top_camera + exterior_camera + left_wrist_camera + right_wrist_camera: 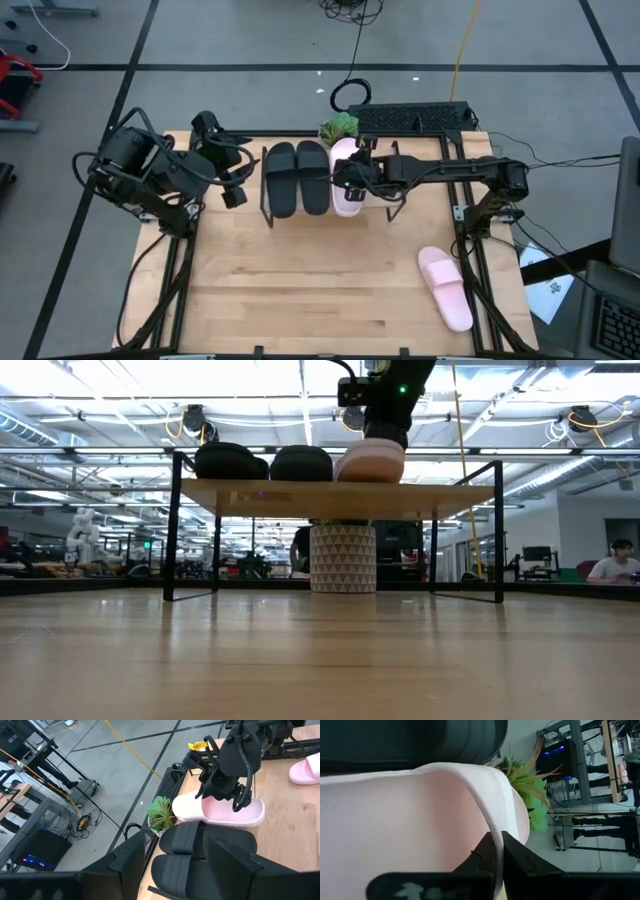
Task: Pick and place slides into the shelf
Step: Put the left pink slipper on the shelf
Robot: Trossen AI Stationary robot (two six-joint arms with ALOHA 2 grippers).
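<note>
Overhead, table-level, two wrist close-ups

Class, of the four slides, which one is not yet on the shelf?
The pink slide lying alone on the table. The two black slides and the other pink one sit on the shelf.

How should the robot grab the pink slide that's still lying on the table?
Probably by the wide strap of the loose pink slide, pinching its edge from above. It lies flat, sole down, so the raised strap is the easiest part to grip, just as the right gripper pinches the strap of the pink slide on the shelf.
</note>
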